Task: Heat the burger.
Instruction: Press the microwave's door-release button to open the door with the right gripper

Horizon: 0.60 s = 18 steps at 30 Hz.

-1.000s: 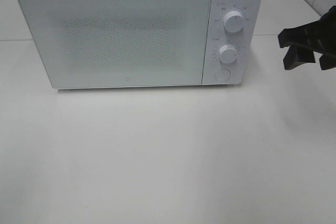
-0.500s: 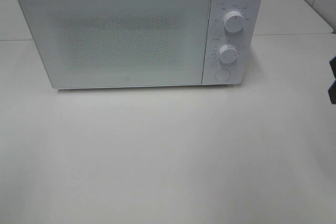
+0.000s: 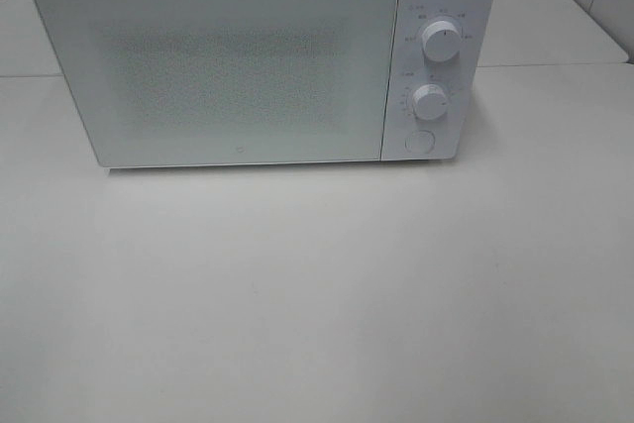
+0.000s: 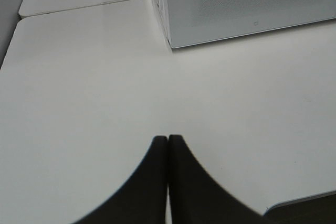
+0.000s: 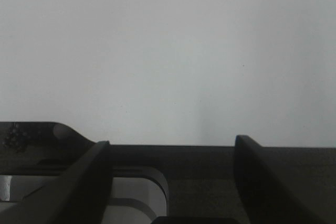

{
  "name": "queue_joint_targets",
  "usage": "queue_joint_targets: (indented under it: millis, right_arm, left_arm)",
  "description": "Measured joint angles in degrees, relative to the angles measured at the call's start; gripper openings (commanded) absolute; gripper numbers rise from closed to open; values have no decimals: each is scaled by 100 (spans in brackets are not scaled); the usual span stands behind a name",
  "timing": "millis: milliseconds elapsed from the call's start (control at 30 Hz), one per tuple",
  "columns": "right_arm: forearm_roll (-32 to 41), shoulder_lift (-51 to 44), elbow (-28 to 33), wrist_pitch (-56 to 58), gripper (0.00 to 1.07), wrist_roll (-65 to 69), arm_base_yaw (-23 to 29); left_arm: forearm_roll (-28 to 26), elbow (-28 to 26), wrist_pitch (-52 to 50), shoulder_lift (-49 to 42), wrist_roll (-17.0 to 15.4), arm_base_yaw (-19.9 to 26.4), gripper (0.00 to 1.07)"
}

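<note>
The right gripper (image 5: 171,145) has gone from the high view; a second ago it showed as a black shape past the right side of the microwave (image 3: 228,66), and now that spot shows only the white table (image 3: 317,294); the microwave itself has not moved.

The microwave is white and stands on the far part of the table, nearer the far left corner than the right edge; its front looks toward the near edge; its door (image 3: 213,66) is closed and pale, with a field of tiny dots in the middle, and I cannot see through it.

To the right of the door sit two round white knobs, the upper knob (image 3: 440,41) above the lower knob (image 3: 430,102); a round button (image 3: 421,142) sits just under them.

The burger shows in no view, so I cannot tell where it is.

In the left wrist view the left gripper (image 4: 168,140) hangs over the bare table (image 4: 79,77); its two dark fingers (image 4: 152,182) are pressed together, tip to tip, with nothing between them; the near left corner of the microwave (image 4: 247,3) stands well apart from it, and a thin seam (image 4: 89,3) runs across the table beside that corner.

In the right wrist view the two dark fingers (image 5: 97,171) are spread wide apart and pinch nothing; beyond their tips is a plain pale surface, and I cannot tell what it is.
</note>
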Motion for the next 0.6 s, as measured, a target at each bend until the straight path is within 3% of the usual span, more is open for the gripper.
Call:
queue_joint_targets:
  millis: [600]
  right_arm:
    - [0, -2544, 103, -103, 62, -212, 0]
  left_arm:
    - [0, 0, 0, 0, 0, 0, 0]
